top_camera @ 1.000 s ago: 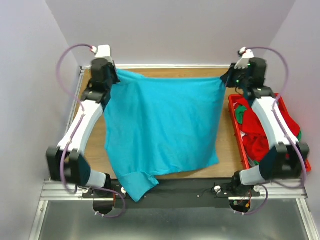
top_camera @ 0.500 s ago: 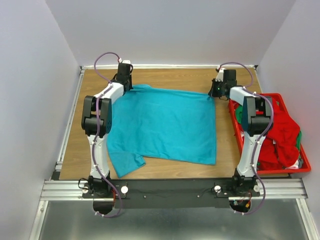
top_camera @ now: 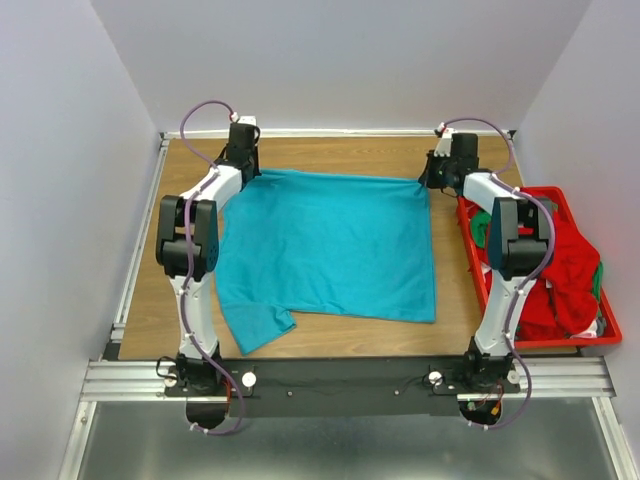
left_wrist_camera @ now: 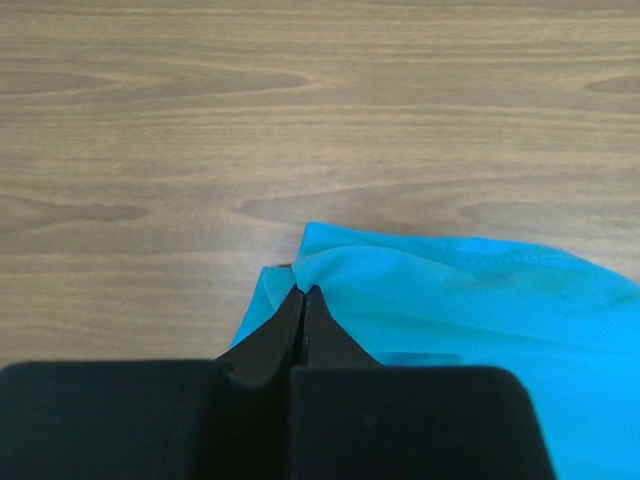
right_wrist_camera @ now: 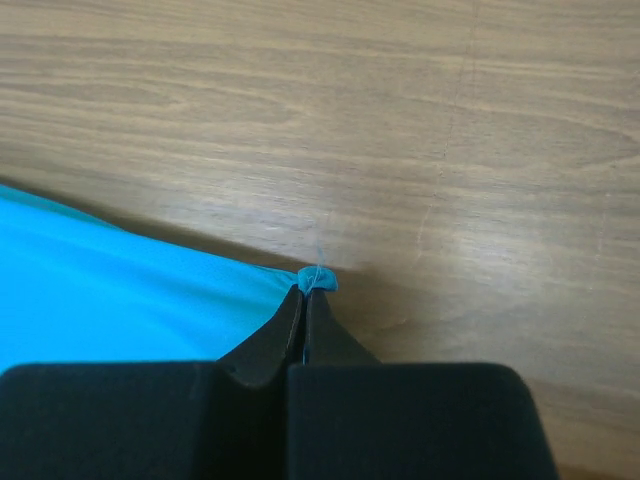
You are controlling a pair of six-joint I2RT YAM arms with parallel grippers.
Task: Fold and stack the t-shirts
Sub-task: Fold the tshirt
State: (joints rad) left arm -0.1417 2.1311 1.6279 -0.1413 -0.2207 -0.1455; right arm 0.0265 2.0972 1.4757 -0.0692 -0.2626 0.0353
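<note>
A teal t-shirt lies spread flat on the wooden table, one sleeve sticking out at its near left corner. My left gripper is shut on the shirt's far left corner, which shows pinched in the left wrist view. My right gripper is shut on the far right corner, a small teal nub between its tips in the right wrist view. Red and green t-shirts lie heaped in the crate at the right.
A rigid red plastic crate stands along the table's right edge, close to the right arm. Bare wood shows left of the shirt and along the far edge. Grey walls close in the back and sides.
Both arms brought the hanging shirt down and laid it flat on the table. In the last half second they pulled its far edge a little farther back, smoothing it.
</note>
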